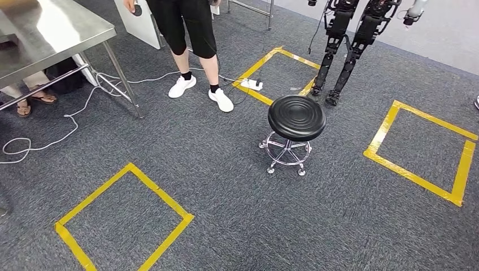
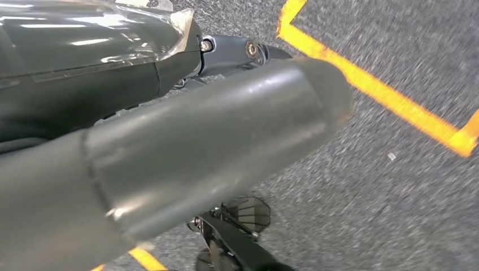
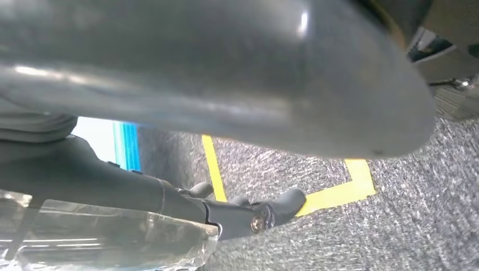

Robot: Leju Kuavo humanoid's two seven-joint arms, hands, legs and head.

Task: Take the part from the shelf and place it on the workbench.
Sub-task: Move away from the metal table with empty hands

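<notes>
Two hands are being carried low at the robot's sides: the left hand (image 2: 214, 147) and the right hand (image 3: 226, 84) are each being seen as a thick grey thumb over carpet, and whether anything is being held cannot be told. Only an edge of the blue shelf is being shown and no part can be made out, so the part's place cannot be told; a steel workbench (image 1: 51, 34) is standing at the far left. A black stool (image 1: 296, 117), loose white cables (image 1: 85, 107) and a person (image 1: 189, 34) are lying ahead, so tripping or collision is being risked while walking.
</notes>
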